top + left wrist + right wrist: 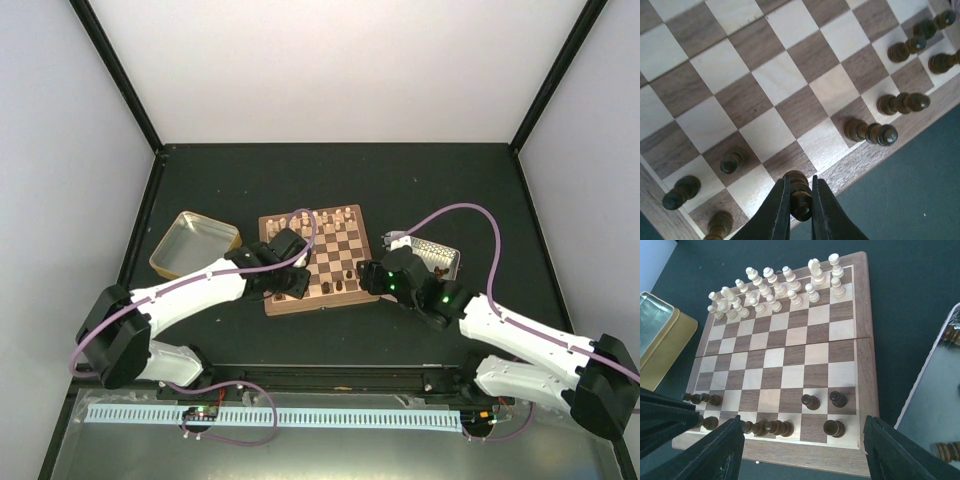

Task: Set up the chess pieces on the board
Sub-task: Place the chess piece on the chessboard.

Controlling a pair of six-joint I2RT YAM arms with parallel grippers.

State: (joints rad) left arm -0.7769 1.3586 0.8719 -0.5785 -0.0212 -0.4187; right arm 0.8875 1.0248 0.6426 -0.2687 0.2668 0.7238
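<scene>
The board [330, 245] lies in the middle of the table. Cream chess pieces [775, 287] fill its two far rows. Dark chess pieces [810, 401] stand scattered along its two near rows. My left gripper [801, 200] is shut on a dark piece [800, 192] that is in the air above the board's [785, 75] near edge, toward the near left corner [290, 280]. My right gripper [804, 426] stands open above the near right edge [368, 278], with nothing between its fingers [725, 450].
A yellow-rimmed metal tin [193, 243] sits left of the board. To the board's right is a square tray [435, 255] holding a few dark pieces [951, 334]. Black table surface surrounds the board.
</scene>
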